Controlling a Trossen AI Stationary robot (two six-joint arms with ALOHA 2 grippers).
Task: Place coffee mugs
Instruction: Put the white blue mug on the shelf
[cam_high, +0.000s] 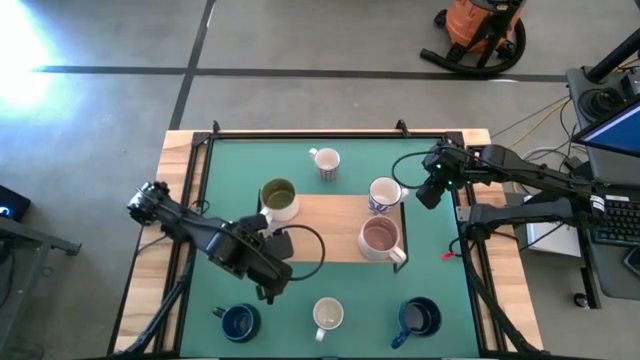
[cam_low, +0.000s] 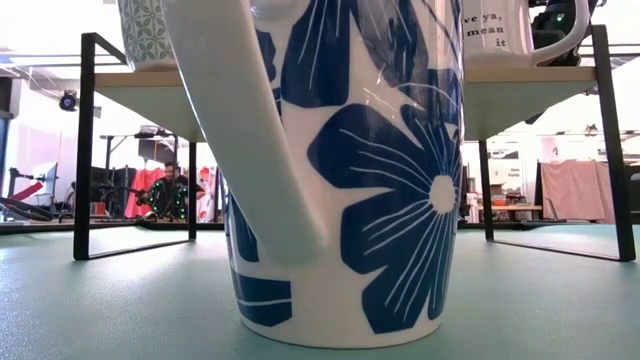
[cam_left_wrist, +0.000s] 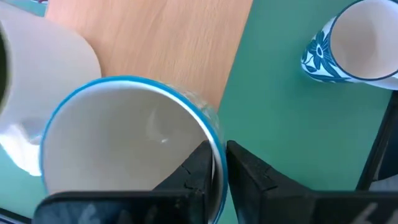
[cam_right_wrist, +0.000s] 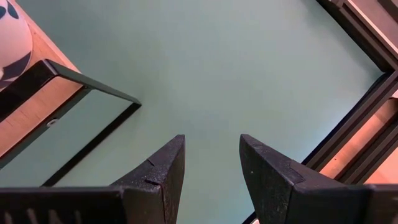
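The left gripper (cam_left_wrist: 219, 169) pinched the rim of a blue-rimmed mug (cam_left_wrist: 124, 146) at the wooden shelf's (cam_high: 330, 215) left edge; the right gripper (cam_right_wrist: 211, 168) hung open near the table's right edge. If let go off-level, the mug could tip against the olive-green mug (cam_high: 278, 198) beside it.

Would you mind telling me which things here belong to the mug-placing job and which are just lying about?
Job: blue-rimmed mug, pinched by the left gripper at the wooden shelf; olive-lined mug, blue-patterned mug, pinkish mug on it; striped mug, floral mug, two navy mugs on the mat; right gripper, open, waiting.
Lying about: orange vacuum, laptop.
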